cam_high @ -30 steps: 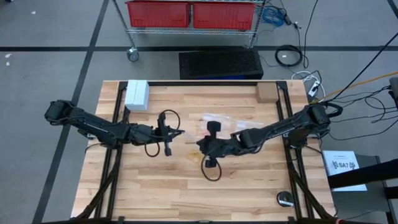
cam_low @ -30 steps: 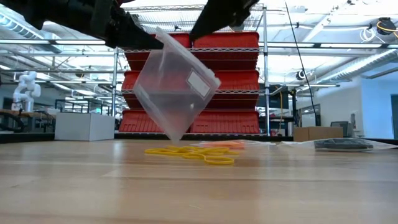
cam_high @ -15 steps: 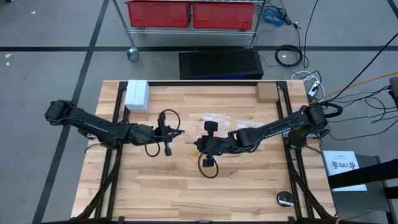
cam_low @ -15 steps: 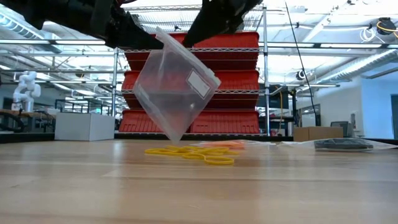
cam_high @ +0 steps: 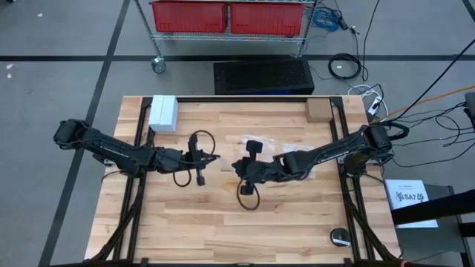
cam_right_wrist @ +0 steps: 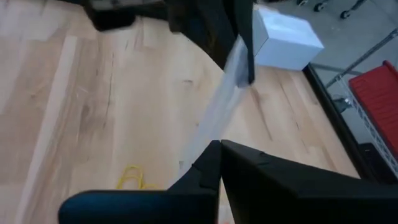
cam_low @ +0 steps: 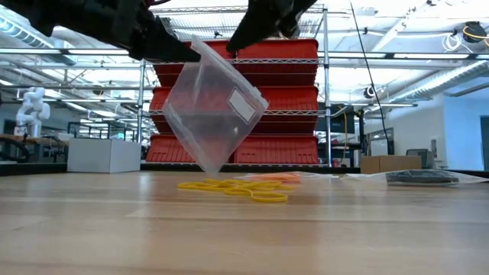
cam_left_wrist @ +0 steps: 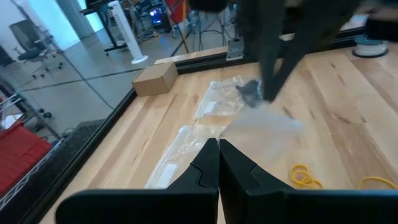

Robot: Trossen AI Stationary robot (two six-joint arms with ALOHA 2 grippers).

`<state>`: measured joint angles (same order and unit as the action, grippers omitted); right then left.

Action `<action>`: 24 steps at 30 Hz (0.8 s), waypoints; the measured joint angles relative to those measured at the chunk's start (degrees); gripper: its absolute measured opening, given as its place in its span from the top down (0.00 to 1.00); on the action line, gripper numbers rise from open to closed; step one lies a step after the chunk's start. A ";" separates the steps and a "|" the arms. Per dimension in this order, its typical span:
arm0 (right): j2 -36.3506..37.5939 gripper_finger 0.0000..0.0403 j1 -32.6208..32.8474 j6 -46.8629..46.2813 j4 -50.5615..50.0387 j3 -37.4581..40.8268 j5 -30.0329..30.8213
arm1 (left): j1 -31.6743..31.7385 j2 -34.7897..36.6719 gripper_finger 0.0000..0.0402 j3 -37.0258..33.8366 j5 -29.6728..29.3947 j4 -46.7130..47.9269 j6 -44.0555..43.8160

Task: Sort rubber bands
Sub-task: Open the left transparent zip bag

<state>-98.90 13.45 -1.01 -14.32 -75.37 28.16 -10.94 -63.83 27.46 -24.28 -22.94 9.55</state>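
Note:
A clear plastic bag [cam_low: 214, 114] with a white label hangs tilted above the middle of the table, held by my left gripper. My left gripper [cam_high: 215, 159] is shut on the bag's upper edge from the left. My right gripper [cam_high: 237, 170] is shut on nothing, close to the same edge on the right. Yellow rubber bands [cam_low: 243, 189] and orange ones [cam_low: 275, 179] lie flat on the wood under the bag. The yellow rubber bands [cam_left_wrist: 305, 176] also show in the left wrist view, past the bag [cam_left_wrist: 261, 127]. My left gripper pinches the bag's upper edge [cam_left_wrist: 239, 134] between its two shut fingers, coming nearly level from the table's left. The bag hangs below, clear of the table. My right gripper holds nothing between its two shut fingers, slanting down from the table's right. The plastic hangs as a strip [cam_right_wrist: 217, 106] from the left gripper. The bag's lower corner [cam_low: 208, 168] hangs above the bands.
More clear plastic bags [cam_high: 260, 142] lie flat on the table beyond the grippers. A white box [cam_high: 164, 113] stands at the far left corner, a brown box [cam_high: 318, 110] at the far right. A small round black object [cam_high: 341, 237] sits near the right front corner.

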 joint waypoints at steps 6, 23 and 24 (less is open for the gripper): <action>0.45 0.88 1.74 -1.18 0.67 0.00 1.70 | 0.00 0.00 1.00 0.00 -0.72 -0.05 -0.27; -5.80 0.48 -2.42 0.02 8.90 0.00 6.39 | 0.00 0.00 1.00 0.00 -2.73 -0.53 -1.20; -5.83 0.49 -2.54 0.02 9.30 0.00 6.39 | 0.00 0.00 1.00 0.00 -2.79 -0.50 -1.30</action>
<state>-104.73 10.91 -0.99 -5.02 -75.37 34.54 -10.94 -63.83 27.46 -27.07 -23.44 8.25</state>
